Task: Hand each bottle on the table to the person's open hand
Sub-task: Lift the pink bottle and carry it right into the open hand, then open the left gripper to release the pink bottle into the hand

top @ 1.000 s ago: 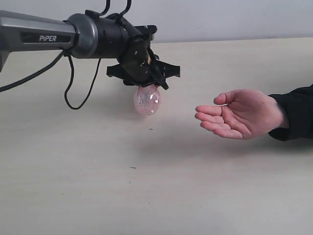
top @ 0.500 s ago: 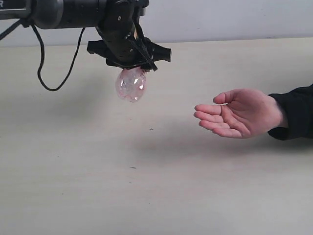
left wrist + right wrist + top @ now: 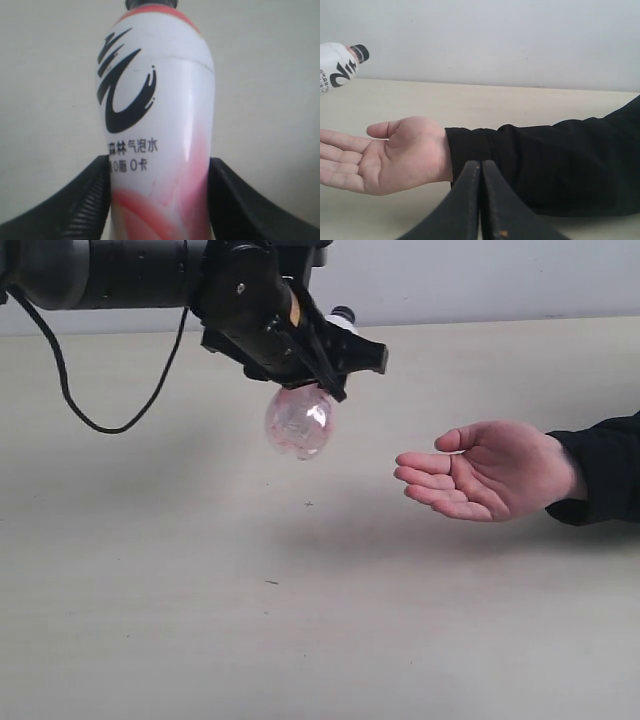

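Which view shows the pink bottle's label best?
Left wrist view: the bottle fills the frame between the jaws, label facing the camera. Exterior view shows mostly its rounded base; right wrist view catches just its capped end.

A plain pale grey wall [image 3: 500, 280] runs behind the table [image 3: 150, 640]; its top is light beige wood grain, flecked with a few tiny dark specks [image 3: 272, 583]; soft, even light leaves only faint shadows [image 3: 340, 530].
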Controlling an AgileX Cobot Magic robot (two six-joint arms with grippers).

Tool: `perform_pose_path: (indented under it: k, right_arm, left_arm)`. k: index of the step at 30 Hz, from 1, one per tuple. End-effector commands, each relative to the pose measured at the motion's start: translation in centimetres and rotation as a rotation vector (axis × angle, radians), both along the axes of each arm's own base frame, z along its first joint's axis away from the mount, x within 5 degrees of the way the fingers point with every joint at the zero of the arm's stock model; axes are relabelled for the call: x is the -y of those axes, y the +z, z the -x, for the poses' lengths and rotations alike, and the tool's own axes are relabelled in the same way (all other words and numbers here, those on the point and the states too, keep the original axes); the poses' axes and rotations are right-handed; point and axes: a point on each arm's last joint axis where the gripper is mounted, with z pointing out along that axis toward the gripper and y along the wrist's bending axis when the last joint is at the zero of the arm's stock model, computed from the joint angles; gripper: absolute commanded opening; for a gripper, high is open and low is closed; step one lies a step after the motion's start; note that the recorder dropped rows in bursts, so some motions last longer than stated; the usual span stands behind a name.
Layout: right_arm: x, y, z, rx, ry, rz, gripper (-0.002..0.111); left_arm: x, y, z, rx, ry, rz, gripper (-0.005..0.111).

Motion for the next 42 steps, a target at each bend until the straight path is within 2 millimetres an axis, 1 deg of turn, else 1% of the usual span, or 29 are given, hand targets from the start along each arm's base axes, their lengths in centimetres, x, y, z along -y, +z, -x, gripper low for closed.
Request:
perform_pose_path:
  k: [1, 7, 13, 18, 22, 25, 29, 32, 34, 40, 42]
  right_arm:
    - [0.0, -0.1, 0.0, 0.008, -0.006, 0.001, 0.000]
    - [0.0, -0.1, 0.0, 0.008, -0.006, 0.001, 0.000]
    - [0.0, -0.1, 0.0, 0.008, -0.006, 0.001, 0.000]
    - [0.0, -0.1, 0.0, 0.008, -0.006, 0.001, 0.000]
    - [0.0, -0.1, 0.0, 0.008, -0.006, 0.001, 0.000]
    - [0.0, -0.1, 0.0, 0.008, -0.006, 0.001, 0.000]
    - [0.0, -0.1, 0.0, 0.008, -0.006, 0.001, 0.000]
    - [0.0, -0.1, 0.0, 0.008, -0.006, 0.001, 0.000]
    - [0.0, -0.1, 0.0, 0.008, -0.006, 0.001, 0.000]
    - [0.0, -0.1, 0.0, 0.008, -0.006, 0.001, 0.000]
    - [0.0, -0.1, 0.0, 0.008, -0.006, 0.001, 0.000]
  left_arm:
    - [1.6, 1.2, 0.8, 0.055, -0.027, 0.126, 0.000]
    - [2.7, 1.7, 1.2, 0.039, 0.026, 0.268, 0.000]
    - [3.7, 1.8, 2.1, 0.021, 0.016, 0.316, 0.000]
    - [4.2, 1.8, 2.8, -0.043, 0.048, 0.361, 0.000]
    - [5.4, 1.7, 4.3, -0.097, 0.042, 0.389, 0.000]
    - [6.4, 1.9, 5.3, -0.097, 0.011, 0.415, 0.000]
    - [7.3, 1.3, 5.7, -0.130, 0.030, 0.487, 0.000]
    - [7.9, 0.0, 5.8, -0.220, 0.099, 0.540, 0.000]
    - [8.2, -0.4, 6.0, -0.272, 0.133, 0.565, 0.000]
    - [8.3, -0.6, 6.2, -0.293, 0.142, 0.567, 0.000]
    - [8.5, -1.5, 6.3, -0.312, 0.146, 0.542, 0.003]
